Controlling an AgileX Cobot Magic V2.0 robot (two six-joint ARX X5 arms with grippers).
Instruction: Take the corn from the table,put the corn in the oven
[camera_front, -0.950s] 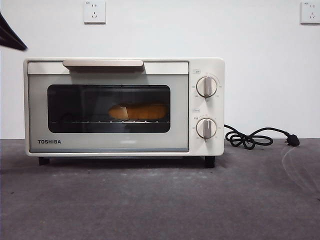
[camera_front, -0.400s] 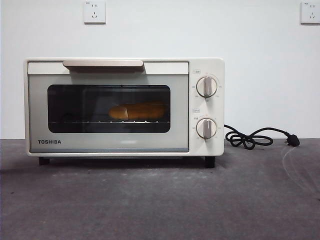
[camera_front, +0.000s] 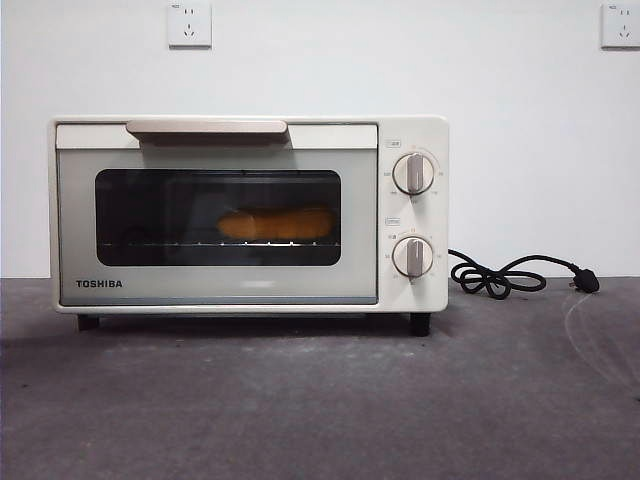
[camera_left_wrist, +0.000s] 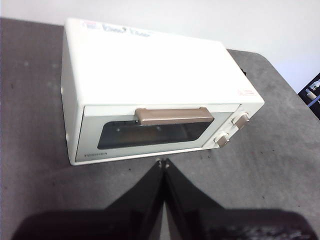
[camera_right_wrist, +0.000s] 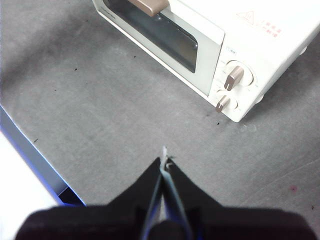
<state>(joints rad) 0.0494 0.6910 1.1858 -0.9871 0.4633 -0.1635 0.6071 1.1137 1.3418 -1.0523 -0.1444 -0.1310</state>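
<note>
The oven (camera_front: 248, 213) stands on the grey bench (camera_front: 320, 400) with its door shut, its left edge near the left side of the front view. Low on the door at the left sits the Toshiba name. A wide handle (camera_front: 206, 127) runs along the top of the door, and below it is the dark window (camera_front: 217, 217).

Behind that glass lies the corn (camera_front: 276, 223) — on its side on the wire rack, a little right of the window's middle, long axis running across the oven. It shows as a dim orange shape; its kernels cannot be made out through the glass.

Right of the door are two round knobs, one above the other: the upper knob (camera_front: 413, 173) and the lower knob (camera_front: 412, 256). Further right, a black cord (camera_front: 500, 277) lies in loose loops on the bench, ending in a plug (camera_front: 586, 282) well apart from the oven. Two wall sockets (camera_front: 189, 22) sit high on the white wall behind.

Neither arm shows in the front view. The left gripper (camera_left_wrist: 163, 161) hangs above the bench in front of the oven door, jaws pressed together and holding nothing. The right gripper (camera_right_wrist: 164, 161) hangs over bare bench off the oven's knob corner — jaws likewise together, nothing between them.
</note>
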